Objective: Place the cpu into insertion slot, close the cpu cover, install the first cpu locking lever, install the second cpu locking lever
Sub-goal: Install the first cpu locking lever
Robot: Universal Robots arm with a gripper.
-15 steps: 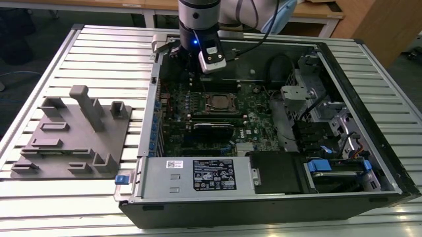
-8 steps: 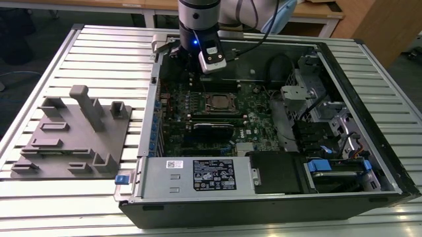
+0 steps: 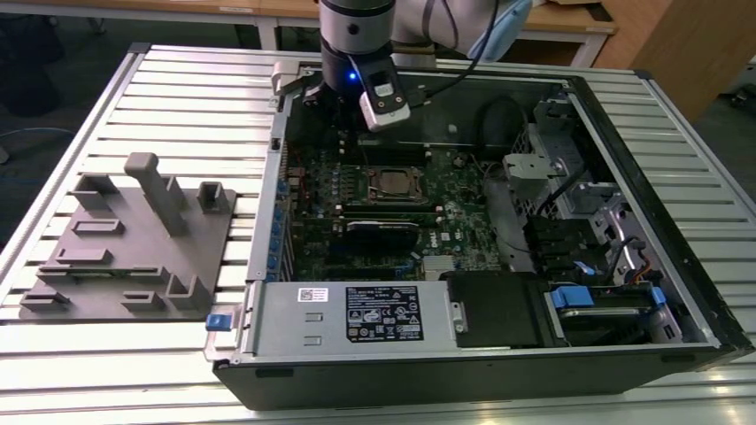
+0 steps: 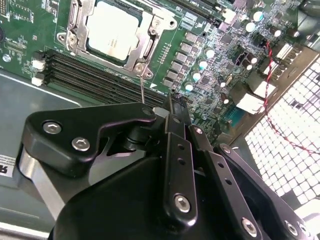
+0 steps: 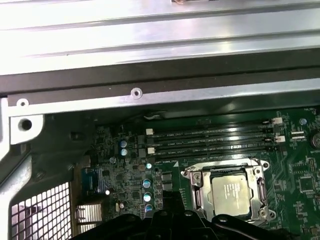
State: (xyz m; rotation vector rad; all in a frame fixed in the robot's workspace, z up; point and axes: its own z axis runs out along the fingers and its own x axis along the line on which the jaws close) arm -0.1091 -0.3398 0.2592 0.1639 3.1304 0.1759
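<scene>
The socket (image 3: 396,184) is mostly hidden beneath the one chip (image 4: 112,35) seated in it, and the silvery cover (image 4: 150,32) lies down around the chip. The end effector (image 4: 172,102), its fingers pressed together, hangs over the board near four long memory slots (image 5: 210,142), and its black body blocks part of the board. One thin wire lever (image 4: 142,85) stands just beside its tip. The open computer case (image 3: 473,376) sits on the bench (image 3: 177,88). One grey fixture (image 3: 130,239) lies near the bench edge at the exterior view's left.

Your site: robotics lab or workshop. Ribbed aluminium table (image 3: 189,88), opened black computer case (image 3: 473,382), grey plastic fixture block (image 3: 119,276), wooden desks (image 3: 575,19) behind.
</scene>
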